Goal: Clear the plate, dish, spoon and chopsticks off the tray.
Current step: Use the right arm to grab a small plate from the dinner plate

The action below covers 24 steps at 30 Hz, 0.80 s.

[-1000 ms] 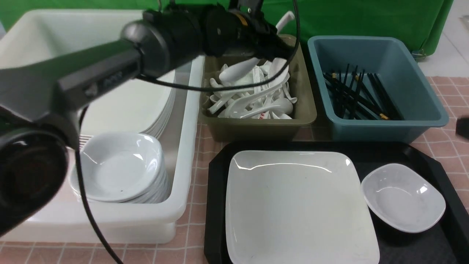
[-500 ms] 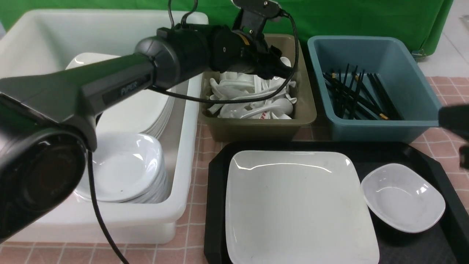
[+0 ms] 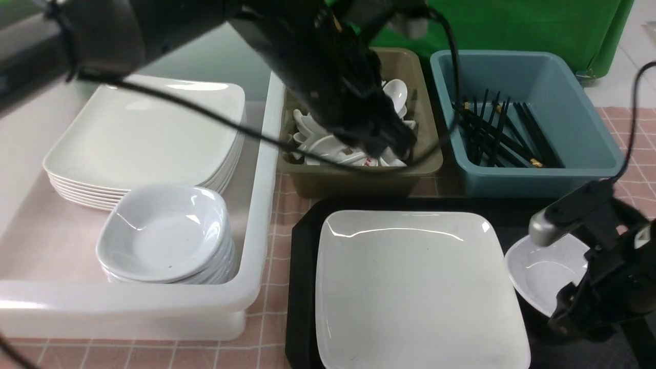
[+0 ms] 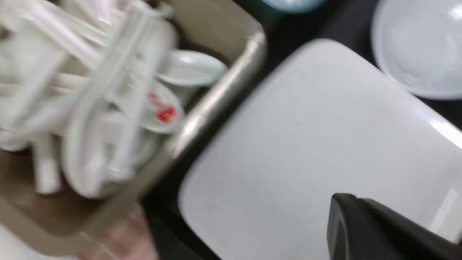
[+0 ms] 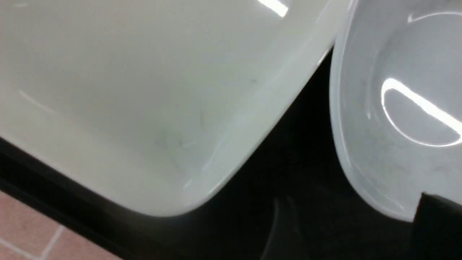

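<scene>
The large white plate (image 3: 420, 287) lies on the black tray (image 3: 302, 287); it also shows in the left wrist view (image 4: 325, 144) and the right wrist view (image 5: 144, 90). The small dish (image 3: 538, 271) sits beside it on the tray, its right part hidden under my right arm. My right gripper (image 3: 564, 315) hangs at the dish's near rim; both fingers show. My left gripper (image 3: 397, 146) hovers over the front of the olive bin; one blurred finger (image 4: 361, 224) shows. No spoon or chopsticks lie on the tray.
The olive bin (image 3: 359, 182) holds several white spoons (image 3: 333, 146). The blue bin (image 3: 538, 179) holds several black chopsticks (image 3: 502, 133). A white tub (image 3: 256, 225) at the left holds stacked square plates (image 3: 148, 133) and stacked dishes (image 3: 164, 233).
My left arm has swung from the back of the olive bin to its front and rotated. My right arm has come in from the right edge, over the dish.
</scene>
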{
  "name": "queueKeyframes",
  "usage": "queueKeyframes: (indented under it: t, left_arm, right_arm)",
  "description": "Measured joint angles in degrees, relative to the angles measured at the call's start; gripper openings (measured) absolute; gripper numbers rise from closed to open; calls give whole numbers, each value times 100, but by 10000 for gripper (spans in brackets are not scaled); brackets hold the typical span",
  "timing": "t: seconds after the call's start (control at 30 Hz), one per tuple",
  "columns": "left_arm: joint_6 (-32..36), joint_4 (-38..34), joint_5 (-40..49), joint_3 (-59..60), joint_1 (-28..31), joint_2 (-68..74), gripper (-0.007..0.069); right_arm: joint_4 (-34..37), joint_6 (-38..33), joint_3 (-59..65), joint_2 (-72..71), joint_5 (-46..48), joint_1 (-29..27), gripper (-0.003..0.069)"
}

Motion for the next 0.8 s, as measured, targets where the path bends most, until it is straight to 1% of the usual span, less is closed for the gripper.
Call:
queueKeyframes:
  t: [0.07,0.17,0.23,0.33,0.4,0.43,0.47,0.53,0.57,0.6,0.8]
  left_arm:
    - [61,0,-205,308,-155,-154,-8]
    - [134,0,-809,1034,-445,-438,-11]
    - [146,-5,-909,1227,-496,-479,-11]
    - [151,-75,-999,1462,-502,-479,-11]
    - [166,-79,-999,1511,-502,-479,-11]
    - [166,-100,-1033,1511,-502,-484,-11]
    - [166,-100,-1044,1511,-502,-484,-11]
    - [179,-157,-1145,1511,-497,-496,-10]
    - [179,-175,-1160,1511,-497,-502,-10]
    - [190,-200,-1206,1511,-497,-516,-8]
    - [206,-307,-1255,1511,-497,-566,-4]
  right_arm:
    - [-48,5,0,172,-100,18,510]
    - [-168,11,0,562,-367,49,514]
    - [-238,21,0,659,-484,49,514]
    - [-462,159,0,802,-745,49,484]
    - [-607,186,0,833,-858,49,421]
    - [-667,176,0,833,-944,52,375]
    - [-674,171,0,833,-958,52,375]
    - [-743,130,0,853,-1121,52,292]
    - [-741,117,0,852,-1149,57,276]
    - [-741,111,-6,852,-1254,84,243]
    - [-759,111,-18,800,-1276,99,233]
